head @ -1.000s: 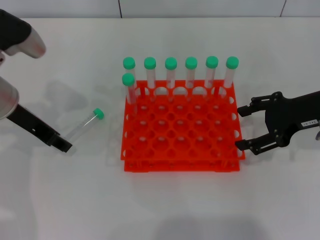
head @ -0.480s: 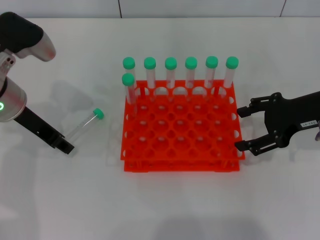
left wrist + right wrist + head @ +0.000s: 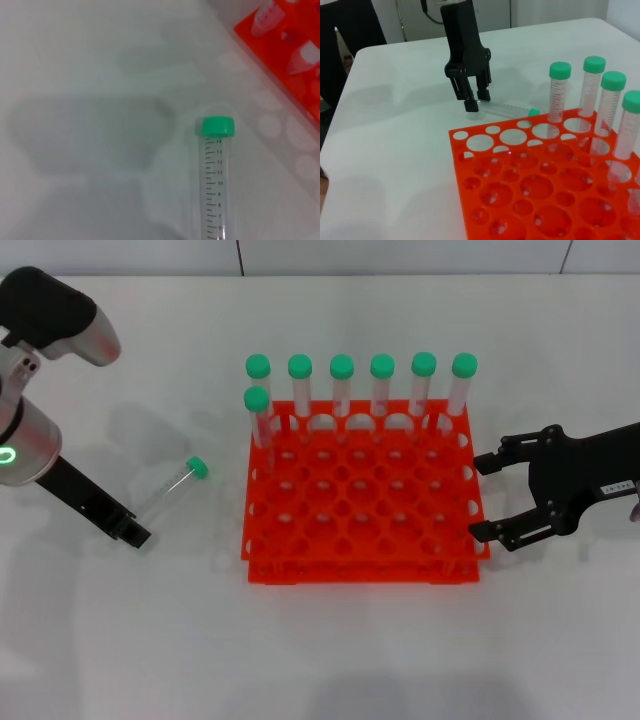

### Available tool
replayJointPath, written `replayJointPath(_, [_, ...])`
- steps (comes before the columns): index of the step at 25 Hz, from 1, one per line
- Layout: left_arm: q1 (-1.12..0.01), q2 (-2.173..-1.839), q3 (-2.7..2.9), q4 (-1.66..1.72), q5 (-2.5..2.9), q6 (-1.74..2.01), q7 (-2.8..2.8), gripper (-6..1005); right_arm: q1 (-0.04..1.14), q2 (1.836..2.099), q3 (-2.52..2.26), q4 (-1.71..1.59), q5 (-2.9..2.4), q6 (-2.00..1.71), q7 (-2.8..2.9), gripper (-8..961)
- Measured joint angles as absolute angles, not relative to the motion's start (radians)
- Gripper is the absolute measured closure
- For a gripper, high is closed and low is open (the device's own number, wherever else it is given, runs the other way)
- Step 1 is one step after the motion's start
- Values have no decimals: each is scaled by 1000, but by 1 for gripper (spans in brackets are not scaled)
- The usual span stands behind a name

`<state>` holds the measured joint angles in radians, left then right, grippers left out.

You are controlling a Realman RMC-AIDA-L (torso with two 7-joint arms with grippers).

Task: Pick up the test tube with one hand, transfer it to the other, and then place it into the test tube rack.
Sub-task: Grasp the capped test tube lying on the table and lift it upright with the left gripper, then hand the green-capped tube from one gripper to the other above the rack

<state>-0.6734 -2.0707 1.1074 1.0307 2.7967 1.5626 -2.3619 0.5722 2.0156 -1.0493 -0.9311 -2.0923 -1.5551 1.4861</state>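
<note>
The test tube (image 3: 172,488) lies flat on the white table left of the rack, green cap toward the rack. It also shows in the left wrist view (image 3: 216,185) and the right wrist view (image 3: 506,108). My left gripper (image 3: 135,534), unlabelled, sits at the tube's bottom end, tilted down. In the right wrist view (image 3: 476,101) its fingers stand close together and hold nothing. The orange-red test tube rack (image 3: 360,540) stands mid-table with several green-capped tubes along its far side. My right gripper (image 3: 482,497), with the white label, is open and empty beside the rack's right edge.
The upright tubes (image 3: 342,390) fill the rack's far row, with one more (image 3: 258,415) in the second row at the left. Most of the rack's holes hold nothing. The table's far edge meets a grey wall (image 3: 400,255).
My left arm's wrist has swung to the right, and its gripper tip has shifted slightly toward the near side. The tube and the right arm have not moved.
</note>
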Motion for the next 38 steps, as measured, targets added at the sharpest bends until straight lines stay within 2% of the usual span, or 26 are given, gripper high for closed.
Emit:
replayJointPath(1, [-673,-2072,1109,1031,2797,1562,-2362,542,572,2016,-1049,-931,-2092,-1555,1486,163])
replayJointPath(6, [-675,-2073,1111,1020,2802,1546,-2372,718,572,2016,-1049,-931,-2091,-1554,1486,165])
replayJointPath(16, [-677,-2073,1104,1024,2805,1537,-2379,815,572,2015,-1049,-931,-2091,-1554,1486,169])
replayJointPath(21, [-647,-2076,1103,1157,2790,1544,-2409,812,568,2013,-1049,-931,-2091,-1554,1486,172])
replayJointPath(28, [-538,-2078,1102,1360,2649,1408,-2409,808,565,2012,-1048,-932,-2091,-1553,1481,175])
replayJointPath(38, [-393,-2078,1096,1367,2201,1151,-2103,802,563,2013,-1049,-931,-2091,-1556,1473,179])
